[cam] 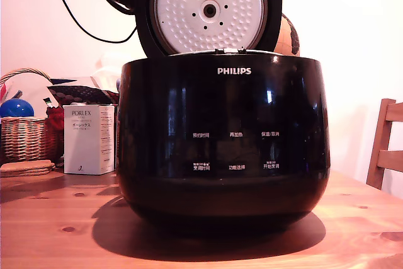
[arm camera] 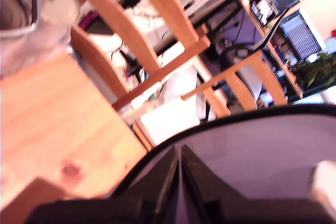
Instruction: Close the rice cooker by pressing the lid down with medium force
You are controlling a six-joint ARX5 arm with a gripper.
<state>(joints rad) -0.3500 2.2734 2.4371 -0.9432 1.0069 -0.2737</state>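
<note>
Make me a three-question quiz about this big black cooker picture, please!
1. Where is the white PORLEX box?
A. on the exterior view's left of the cooker
B. on top of the lid
C. on the chair

2. What colour is the lid's dimpled metal inner disc?
A. red
B. white-silver
C. green

3. What state is the round glossy black hinged lid in?
A. shut flat
C. taken off and lying on the table
B. standing open

Answers: 1 A, the box stands on the wooden table beside the large glossy black rice cooker. 2 B, the disc looks pale and shiny. 3 B, the lid is raised, its inner face showing.
</note>
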